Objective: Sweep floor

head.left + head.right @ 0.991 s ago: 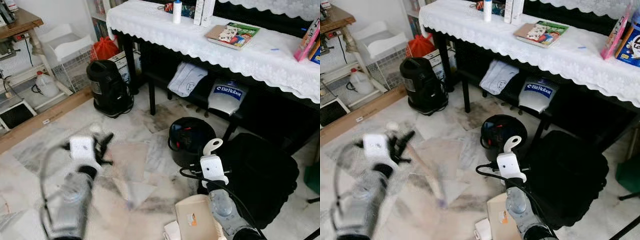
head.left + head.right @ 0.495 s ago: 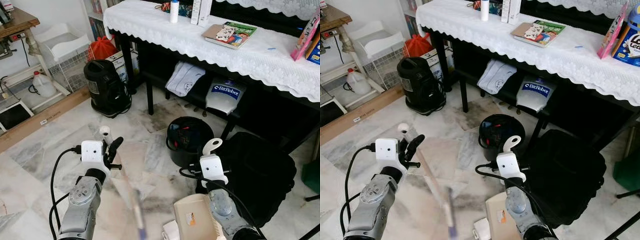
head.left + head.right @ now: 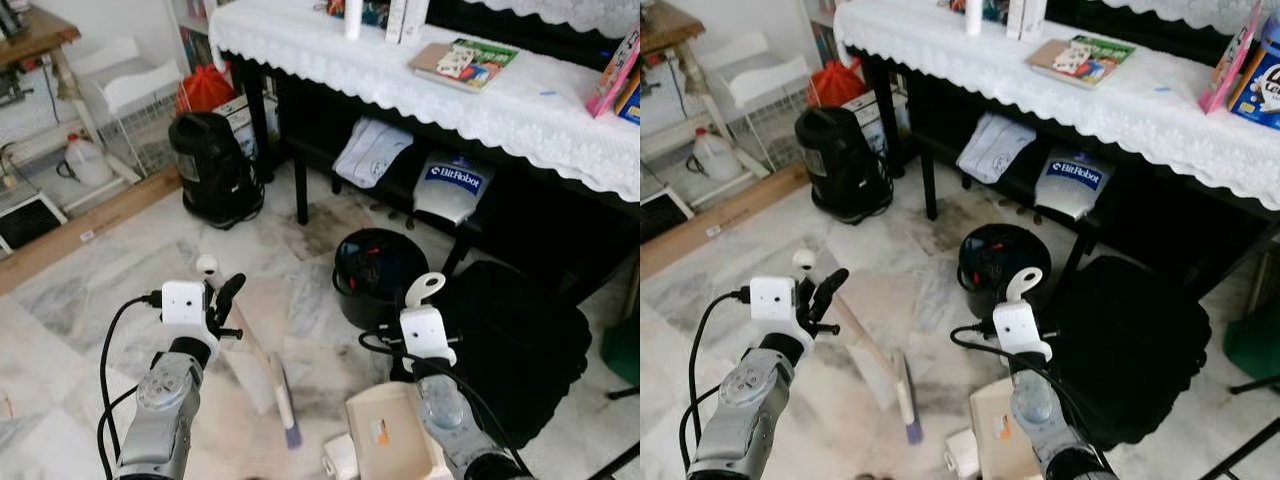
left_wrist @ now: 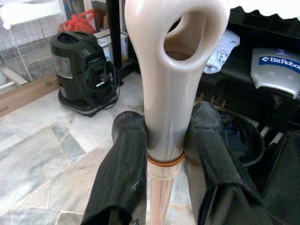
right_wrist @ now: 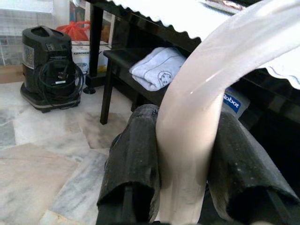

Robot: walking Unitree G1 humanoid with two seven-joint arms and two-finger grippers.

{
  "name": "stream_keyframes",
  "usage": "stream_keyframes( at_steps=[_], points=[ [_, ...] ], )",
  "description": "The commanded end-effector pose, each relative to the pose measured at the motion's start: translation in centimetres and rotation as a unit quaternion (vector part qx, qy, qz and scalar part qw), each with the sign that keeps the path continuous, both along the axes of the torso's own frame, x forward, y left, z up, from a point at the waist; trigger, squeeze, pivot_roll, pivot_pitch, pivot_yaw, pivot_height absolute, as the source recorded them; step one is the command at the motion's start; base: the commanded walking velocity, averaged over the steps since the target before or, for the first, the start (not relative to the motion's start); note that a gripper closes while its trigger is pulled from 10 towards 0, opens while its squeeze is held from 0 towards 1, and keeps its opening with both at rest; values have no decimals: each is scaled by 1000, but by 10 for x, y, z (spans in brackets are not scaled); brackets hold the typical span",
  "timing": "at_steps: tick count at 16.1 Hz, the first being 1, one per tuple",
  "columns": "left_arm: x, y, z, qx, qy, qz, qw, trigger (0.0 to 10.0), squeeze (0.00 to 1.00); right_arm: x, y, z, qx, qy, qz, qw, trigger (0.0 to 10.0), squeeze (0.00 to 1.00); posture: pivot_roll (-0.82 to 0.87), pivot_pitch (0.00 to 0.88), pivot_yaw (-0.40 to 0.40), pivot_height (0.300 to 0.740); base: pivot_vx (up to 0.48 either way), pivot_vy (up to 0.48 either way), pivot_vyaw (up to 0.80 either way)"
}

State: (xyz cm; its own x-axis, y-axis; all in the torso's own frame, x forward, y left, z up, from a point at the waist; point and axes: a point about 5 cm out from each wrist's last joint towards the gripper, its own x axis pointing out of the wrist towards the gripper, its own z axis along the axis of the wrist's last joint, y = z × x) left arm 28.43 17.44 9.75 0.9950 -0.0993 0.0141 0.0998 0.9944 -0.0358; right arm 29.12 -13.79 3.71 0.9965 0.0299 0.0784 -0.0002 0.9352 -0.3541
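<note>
One broom [image 3: 268,365], one dustpan [image 3: 395,436], one black bin [image 3: 378,277], one vacuum cleaner [image 3: 212,168], two tools gripping

My two head eyes look forward and down from above the marble floor [image 3: 90,290], sharing one scene out to the white-covered desk [image 3: 480,110]. My left wrist camera sits close behind its fingers [image 4: 122,178], facing along them toward the black vacuum [image 4: 82,70]. My right wrist camera, just as near its fingers [image 5: 136,159], frames that vacuum too.
</note>
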Motion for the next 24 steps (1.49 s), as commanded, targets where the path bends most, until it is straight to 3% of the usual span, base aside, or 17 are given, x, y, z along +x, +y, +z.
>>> stream_keyframes(
  at_steps=[1, 5, 16, 24],
  points=[
    [0, 2, 4, -3, -15, 2, 1000, 10000, 0, -3, -3, -4, -4, 9, -5, 1000, 10000, 0, 109, 72, 10, 740, -251, 0, 0],
    [1, 2, 5, -4, -17, 2, 1000, 10000, 0, -3, -4, -4, -5, 10, -6, 1000, 10000, 0, 109, 75, 9, 740, -249, 0, 0],
    [1, 0, 4, -14, -11, -7, 1000, 10000, 0, -4, -6, -5, -6, 13, -12, 1000, 10000, 0, 108, 85, 12, 740, 0, 0, 0],
    [2, 1, 5, 16, -22, 7, 1000, 10000, 0, -7, -15, -8, -21, 15, -39, 999, 10000, 0, 105, 75, 14, 740, 0, 0, 0]
  ],
)
